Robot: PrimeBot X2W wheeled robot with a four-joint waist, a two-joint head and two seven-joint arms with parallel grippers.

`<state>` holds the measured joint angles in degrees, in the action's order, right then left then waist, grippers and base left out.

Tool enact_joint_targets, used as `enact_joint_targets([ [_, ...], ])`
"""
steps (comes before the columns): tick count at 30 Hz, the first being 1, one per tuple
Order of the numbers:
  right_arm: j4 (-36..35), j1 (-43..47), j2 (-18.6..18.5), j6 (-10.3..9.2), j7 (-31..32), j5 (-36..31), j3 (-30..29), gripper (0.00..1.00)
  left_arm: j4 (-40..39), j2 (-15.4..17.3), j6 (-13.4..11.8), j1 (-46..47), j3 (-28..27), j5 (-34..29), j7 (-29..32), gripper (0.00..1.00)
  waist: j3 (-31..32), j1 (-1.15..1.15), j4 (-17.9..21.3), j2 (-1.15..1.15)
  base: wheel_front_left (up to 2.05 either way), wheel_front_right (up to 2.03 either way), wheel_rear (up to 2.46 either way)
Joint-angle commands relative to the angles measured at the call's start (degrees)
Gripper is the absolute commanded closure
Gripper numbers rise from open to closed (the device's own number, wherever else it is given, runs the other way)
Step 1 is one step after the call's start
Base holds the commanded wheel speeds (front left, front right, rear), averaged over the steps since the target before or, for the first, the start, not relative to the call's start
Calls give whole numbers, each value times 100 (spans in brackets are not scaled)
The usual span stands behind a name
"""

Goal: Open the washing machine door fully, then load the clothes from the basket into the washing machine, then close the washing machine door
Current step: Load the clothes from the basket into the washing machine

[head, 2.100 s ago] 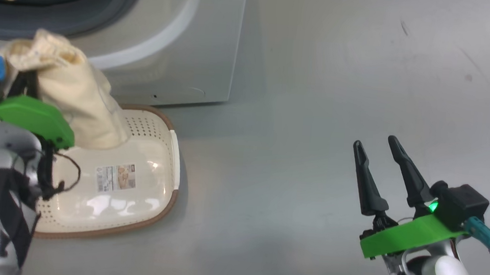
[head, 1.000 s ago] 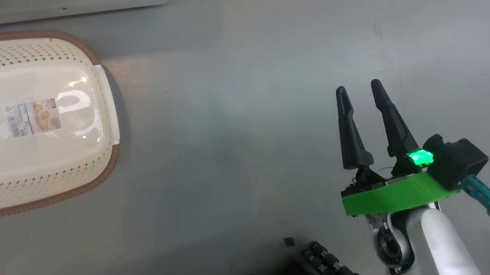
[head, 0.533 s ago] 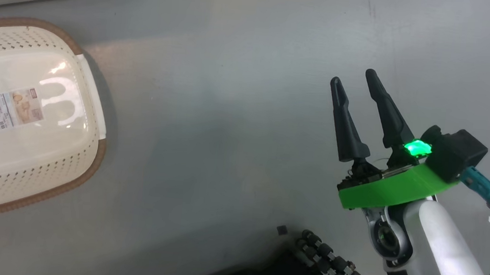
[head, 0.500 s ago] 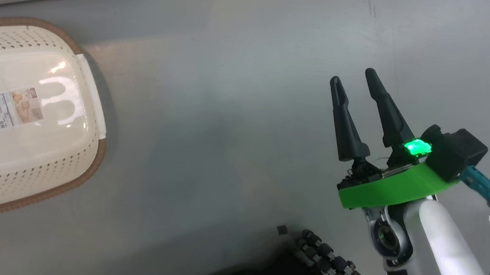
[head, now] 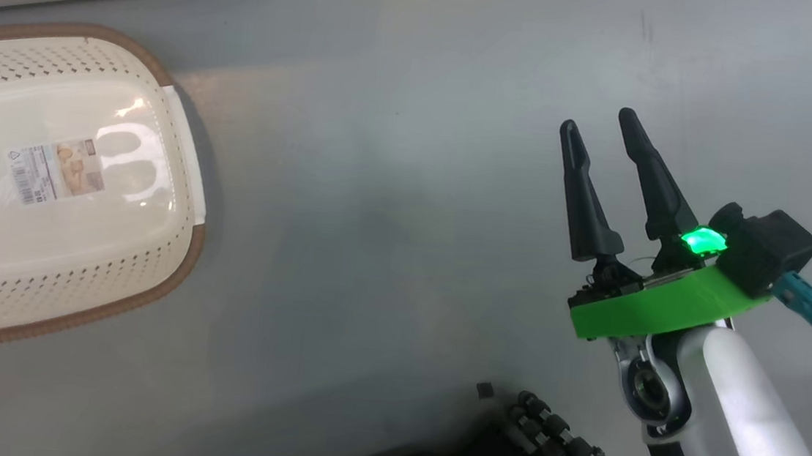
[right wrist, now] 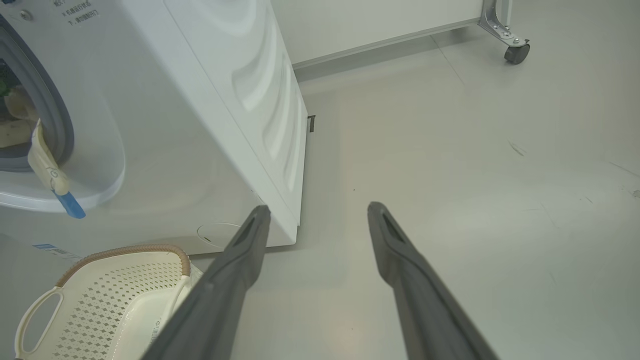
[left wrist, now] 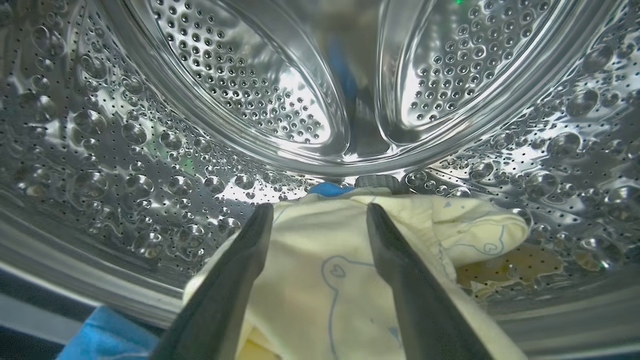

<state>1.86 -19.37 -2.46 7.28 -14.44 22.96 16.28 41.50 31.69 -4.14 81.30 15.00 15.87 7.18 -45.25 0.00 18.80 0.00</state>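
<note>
Head view: the basket [head: 40, 291] carries a sticker [head: 56, 172], print unreadable.

One basket [head: 180, 271], one washing machine [right wrist: 225, 125]. Two grippers: left gripper [left wrist: 318, 207], right gripper [head: 598, 120]. The bunched clothes [left wrist: 310, 280] defy counting.

Head, right-wrist views: basket [head: 40, 291] in common

Perforated steel drum [left wrist: 125, 150], cream clothes [left wrist: 325, 300] lying inside, left end effector [left wrist: 318, 210] spread wide astride them
</note>
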Motion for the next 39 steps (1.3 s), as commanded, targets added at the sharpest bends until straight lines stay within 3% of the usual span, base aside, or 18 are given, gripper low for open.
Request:
enact_joint_targets([
  [1,-139,58,-42,21,-55,-61,31,0,-255,237,-49,-33,-113,36,32,0,45,0,-57,0,0,0,0],
  [11,-123,157,-42,21,-55,-283,-269,0,-1498,82,-388,-1488,-287,323,-631,0,381,0,-394,0,0,0,0],
  [19,-86,353,-42,21,-56,-516,-513,0,-2967,-186,-950,-3407,-413,475,-1229,0,808,0,-653,0,0,0,0],
  [28,60,561,-42,21,-56,-756,-643,0,-3978,-602,-1570,-5198,-304,427,-1707,0,1370,0,-843,0,0,0,0],
  [39,128,806,-42,21,80,-1036,-751,0,-4175,-1084,-1730,-6293,27,578,-1910,0,1939,0,-1074,0,0,0,0],
])
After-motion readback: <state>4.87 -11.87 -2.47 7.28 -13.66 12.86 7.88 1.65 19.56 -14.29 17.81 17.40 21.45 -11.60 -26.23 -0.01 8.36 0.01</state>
